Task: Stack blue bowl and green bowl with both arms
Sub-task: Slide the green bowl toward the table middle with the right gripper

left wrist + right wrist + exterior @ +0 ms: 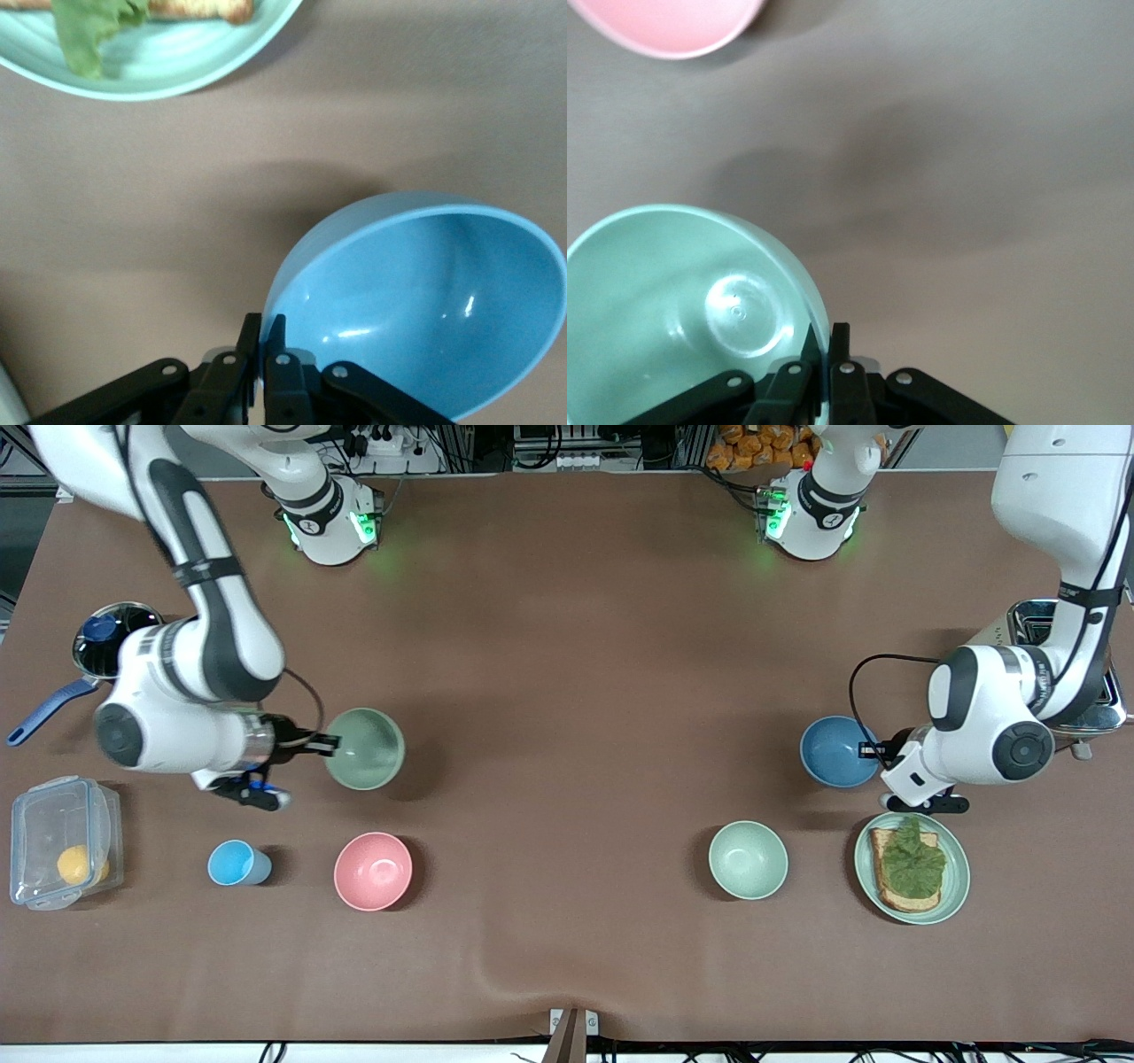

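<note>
The green bowl is at the right arm's end of the table. My right gripper is shut on its rim, one finger inside and one outside. The right wrist view shows this gripper pinching the bowl's wall, with the bowl's shadow on the cloth beside it. The blue bowl is at the left arm's end. My left gripper is shut on its rim. In the left wrist view the gripper pinches the blue bowl, which is tilted with a shadow beside it.
A pink bowl and a light-blue cup stand nearer the camera than the green bowl. A mint bowl and a mint plate with toast lie nearer than the blue bowl. A plastic box and a pot are at the right arm's end.
</note>
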`<action>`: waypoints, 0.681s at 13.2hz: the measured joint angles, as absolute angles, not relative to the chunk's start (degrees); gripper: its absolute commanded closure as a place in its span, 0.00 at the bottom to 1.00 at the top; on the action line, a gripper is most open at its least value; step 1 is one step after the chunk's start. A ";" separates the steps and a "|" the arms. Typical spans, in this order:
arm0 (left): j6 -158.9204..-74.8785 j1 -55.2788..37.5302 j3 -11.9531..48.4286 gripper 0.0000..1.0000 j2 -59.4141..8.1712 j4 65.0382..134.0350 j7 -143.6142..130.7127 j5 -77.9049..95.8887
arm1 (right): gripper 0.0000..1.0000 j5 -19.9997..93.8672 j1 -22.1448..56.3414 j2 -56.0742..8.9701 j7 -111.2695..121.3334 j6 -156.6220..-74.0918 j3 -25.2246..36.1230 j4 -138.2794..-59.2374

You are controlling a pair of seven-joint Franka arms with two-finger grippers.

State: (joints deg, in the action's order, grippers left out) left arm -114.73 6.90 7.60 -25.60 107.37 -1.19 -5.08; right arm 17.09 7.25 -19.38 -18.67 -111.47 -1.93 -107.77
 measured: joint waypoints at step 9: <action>-104.84 6.86 11.11 1.00 -24.86 96.71 -1.21 -4.31 | 1.00 17.89 30.24 -17.28 -56.28 -139.75 -2.08 -118.03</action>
State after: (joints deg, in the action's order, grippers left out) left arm -104.84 6.86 11.11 -24.86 96.71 -1.21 -4.31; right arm 17.89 30.24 -17.28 -56.28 -139.75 -2.08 -118.03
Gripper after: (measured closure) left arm 0.952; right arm 0.956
